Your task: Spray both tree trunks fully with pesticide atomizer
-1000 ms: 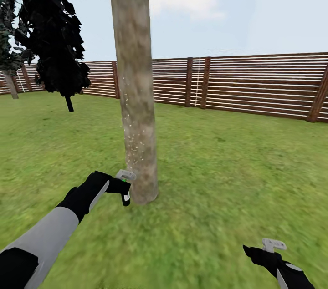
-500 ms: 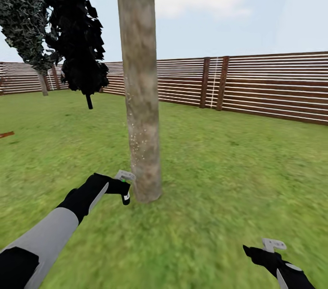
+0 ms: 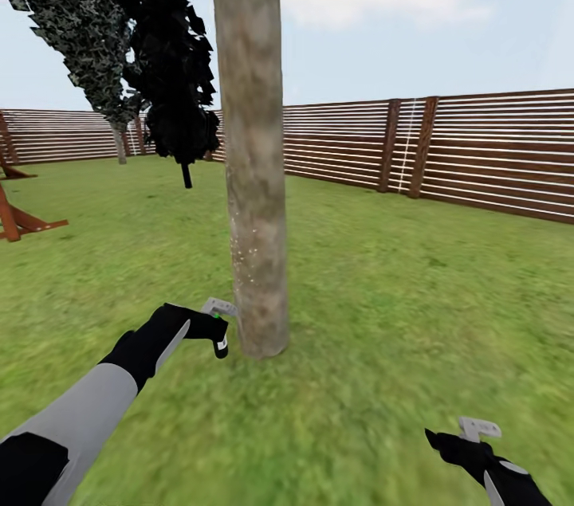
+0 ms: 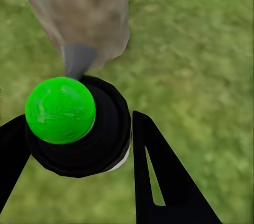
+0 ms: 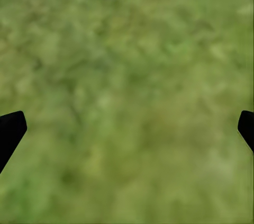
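1. Left claw [image 3: 209,324]: clamped on the pesticide atomizer [image 3: 218,328], which is held low, just beside the foot of the tree trunk [image 3: 253,171]. In the left wrist view the bottle [image 4: 84,128] sits between the two black fingers [image 4: 164,181], its grey nozzle aimed at the bark.
2. Right claw [image 3: 470,442]: its fingers stand wide apart and hold nothing; it hangs over bare grass [image 5: 127,91], well apart from the trunk.
3. Trunk surface: pale specks show on the lower part of the bark facing the robot. Whether the far side carries any cannot be told from here.
4. Risk, partial cover: the nozzle points at one low patch. If the arm does not sweep upward and the base does not circle, the upper trunk and the hidden side are likely to be left bare.
5. Risk, collision: the spray head is very near the bark. A small forward push could jam the bottle against the trunk and twist it in the grip.
6. Risk, drop: a twisted bottle could slip onto the grass [image 3: 383,291], costing a second pickup.
7. Risk, wrong target: the thin near-black tree [image 3: 171,92] stands behind, by the fence [image 3: 478,147]; a second mottled trunk [image 3: 119,143] is farther off, and driving there with a loose grip could shake the bottle free.
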You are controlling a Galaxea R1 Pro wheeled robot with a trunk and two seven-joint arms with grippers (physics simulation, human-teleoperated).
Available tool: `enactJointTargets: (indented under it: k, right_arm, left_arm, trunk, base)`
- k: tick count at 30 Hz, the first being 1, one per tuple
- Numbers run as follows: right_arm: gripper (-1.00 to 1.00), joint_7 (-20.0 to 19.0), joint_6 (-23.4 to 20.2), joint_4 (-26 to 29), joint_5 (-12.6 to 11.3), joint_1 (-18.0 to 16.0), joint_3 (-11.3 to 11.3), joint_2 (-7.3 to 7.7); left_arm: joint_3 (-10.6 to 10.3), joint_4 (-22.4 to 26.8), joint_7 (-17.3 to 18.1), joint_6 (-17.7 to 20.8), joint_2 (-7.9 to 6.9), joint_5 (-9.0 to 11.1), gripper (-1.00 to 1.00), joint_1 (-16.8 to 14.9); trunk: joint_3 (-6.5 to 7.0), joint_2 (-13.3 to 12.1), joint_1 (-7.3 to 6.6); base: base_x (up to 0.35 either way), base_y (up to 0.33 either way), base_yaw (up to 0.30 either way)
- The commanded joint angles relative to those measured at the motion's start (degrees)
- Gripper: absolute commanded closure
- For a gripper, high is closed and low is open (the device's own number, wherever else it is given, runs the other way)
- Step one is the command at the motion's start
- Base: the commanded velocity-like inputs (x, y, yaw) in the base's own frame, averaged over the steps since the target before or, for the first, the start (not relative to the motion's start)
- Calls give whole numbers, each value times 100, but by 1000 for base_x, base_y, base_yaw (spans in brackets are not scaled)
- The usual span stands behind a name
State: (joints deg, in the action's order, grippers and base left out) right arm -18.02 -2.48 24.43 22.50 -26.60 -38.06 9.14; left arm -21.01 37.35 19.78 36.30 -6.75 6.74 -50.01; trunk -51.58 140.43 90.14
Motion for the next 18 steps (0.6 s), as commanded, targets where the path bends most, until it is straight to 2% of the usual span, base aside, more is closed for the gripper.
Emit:
enactJointTargets:
  k: [1, 6, 9, 14, 18]
  right_arm:
    - [-100, 0, 1, 0, 0, 3, 0, 0]
    - [-100, 0, -1, 0, 0, 3, 0, 0]
    - [-100, 0, -2, 0, 0, 4, 0, 0]
    - [-100, 0, -1, 0, 0, 2, 0, 0]
    - [-100, 0, -3, 0, 0, 1, 0, 0]
  left_arm:
    - [0, 0, 0, 0, 1, 3, 100, 0]
    - [0, 0, 0, 0, 4, 3, 100, 0]
    - [0, 0, 0, -4, 0, 3, 100, 0]
    - [0, -6, 0, -49, 7, 3, 100, 0]
    - [0, -118, 0, -113, 7, 8, 100, 0]
  trunk:
    - [0, 0, 0]
    - [0, 0, 0]
    - [0, 0, 0]
    - [0, 0, 0]
    - [0, 0, 0]
  base:
    - [100, -334, 254]
    - [25, -334, 204]
    - [2, -210, 37]
    - [0, -68, 4]
    - [0, -290, 0]
